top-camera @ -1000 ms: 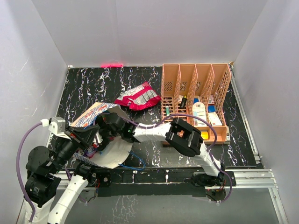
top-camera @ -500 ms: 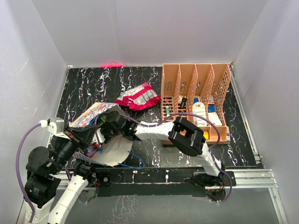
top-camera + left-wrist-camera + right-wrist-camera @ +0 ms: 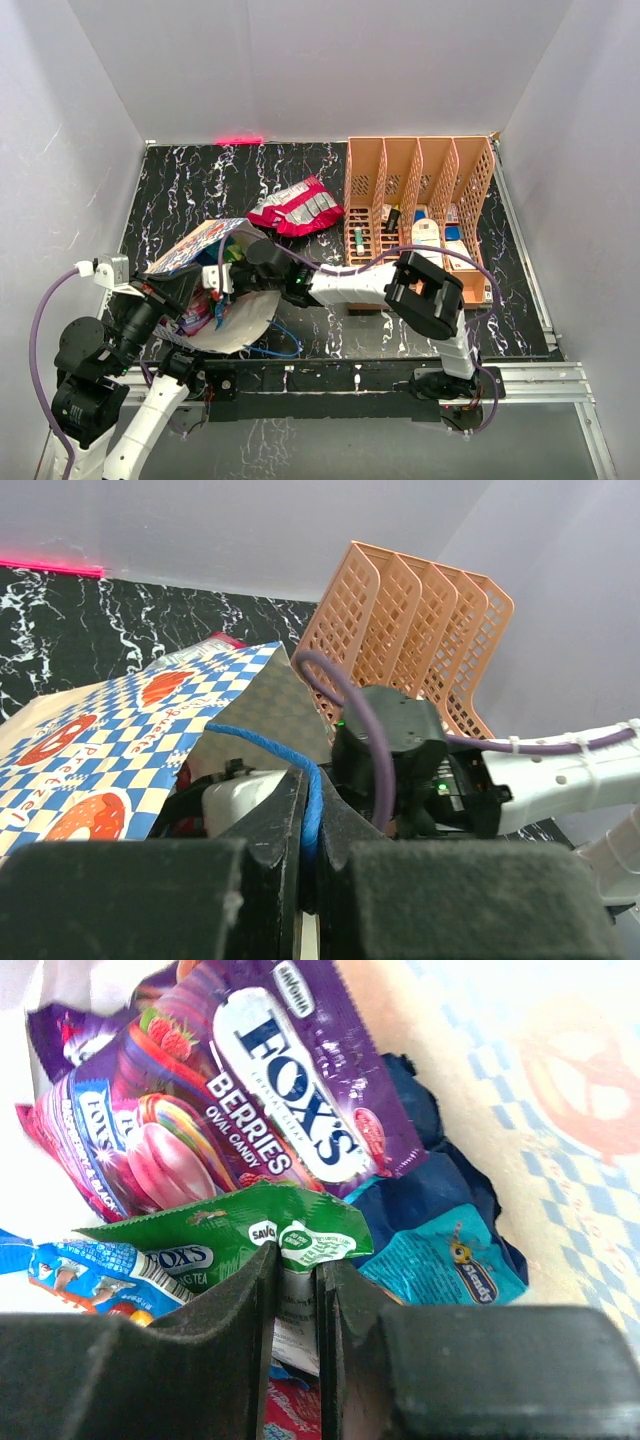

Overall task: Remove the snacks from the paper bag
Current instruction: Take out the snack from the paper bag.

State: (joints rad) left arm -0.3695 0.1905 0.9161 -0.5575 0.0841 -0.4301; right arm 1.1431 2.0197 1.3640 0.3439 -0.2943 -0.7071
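The paper bag [image 3: 203,243] lies on its side at the near left, with its mouth toward the right arm. My left gripper [image 3: 312,810] is shut on the bag's blue cord handle [image 3: 262,743] and holds the mouth up. My right gripper [image 3: 297,1278] is inside the bag, shut on the top edge of a green snack packet [image 3: 215,1235]. Around it lie a purple packet [image 3: 285,1090], a pink one [image 3: 130,1155] and a blue one [image 3: 445,1260]. A red packet [image 3: 297,208] lies on the table outside the bag.
The peach slotted organizer [image 3: 420,200] with small bottles and boxes stands at the back right. The right arm's elbow [image 3: 425,292] hangs just in front of it. White walls enclose the black marbled table [image 3: 190,180] on three sides.
My right gripper's jaws have closed from wide open onto the green packet inside the bag, and the right elbow has drifted right. The left gripper keeps its hold on the cord.
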